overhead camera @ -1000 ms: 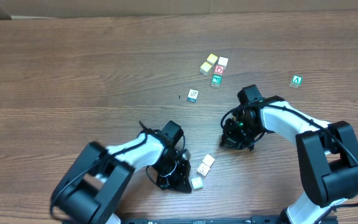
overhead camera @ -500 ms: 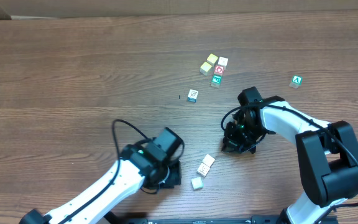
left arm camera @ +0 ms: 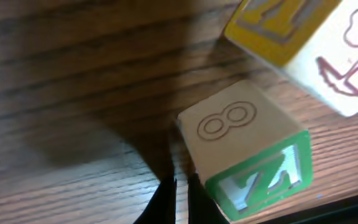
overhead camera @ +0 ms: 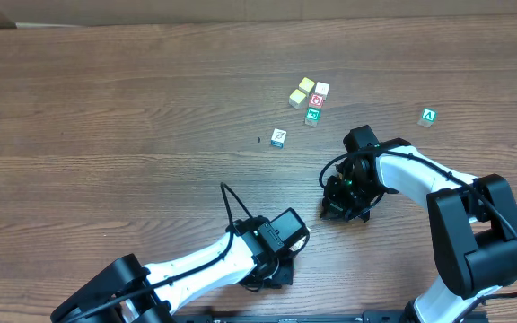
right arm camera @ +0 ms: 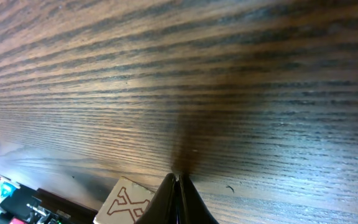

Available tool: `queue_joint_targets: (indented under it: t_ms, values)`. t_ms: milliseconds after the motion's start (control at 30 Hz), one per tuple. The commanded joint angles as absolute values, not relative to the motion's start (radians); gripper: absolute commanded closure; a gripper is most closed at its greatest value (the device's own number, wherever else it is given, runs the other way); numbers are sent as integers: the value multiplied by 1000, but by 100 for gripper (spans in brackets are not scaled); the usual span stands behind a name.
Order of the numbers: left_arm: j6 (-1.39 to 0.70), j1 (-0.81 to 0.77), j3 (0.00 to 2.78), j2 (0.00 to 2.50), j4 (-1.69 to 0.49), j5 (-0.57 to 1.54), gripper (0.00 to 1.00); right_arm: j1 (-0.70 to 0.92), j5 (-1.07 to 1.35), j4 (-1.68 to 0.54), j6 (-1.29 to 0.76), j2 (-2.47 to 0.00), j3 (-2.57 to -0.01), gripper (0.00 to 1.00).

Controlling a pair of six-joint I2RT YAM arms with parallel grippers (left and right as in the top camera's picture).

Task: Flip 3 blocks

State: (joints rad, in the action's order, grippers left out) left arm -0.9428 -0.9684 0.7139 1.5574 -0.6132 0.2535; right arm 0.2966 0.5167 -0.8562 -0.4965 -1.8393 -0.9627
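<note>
Dark, streaky woodgrain table [overhead camera: 106,108], and the left gripper [left arm camera: 178,198] has its thin black tips pressed together on nothing, just beside a pale, square-edged wooden block [left arm camera: 244,146] with an engraved 8 on top and a green-framed side; a yellow-framed block [left arm camera: 303,43] with a red print sits near it. The right gripper [right arm camera: 178,190] is likewise closed and empty, tips by a tan X block [right arm camera: 124,202], while the slash-marked block [overhead camera: 278,137] lies mid-table.

slash-marked block [overhead camera: 278,137] well apart from lone green cube [overhead camera: 428,116]
</note>
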Motion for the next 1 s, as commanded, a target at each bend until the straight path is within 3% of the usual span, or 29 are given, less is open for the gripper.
queue_joint_targets:
  t_ms: [0,167,533,967]
  values:
    - [-1008,-961,702,1583,-594,216,96,304,465,-854,-490,-1861,-948,96]
    - [-1030,-955,702,1583,-493,188,96,304,465,-847,-491,-1861,-948,96]
    - [-1108,-949,702,1583,-513,51,96,306,495,-893,-490,-1861,-948,95]
    - [-1107,-686,702,1582,-500,13,96,371,440,-1010,-471,-1861,-893,96]
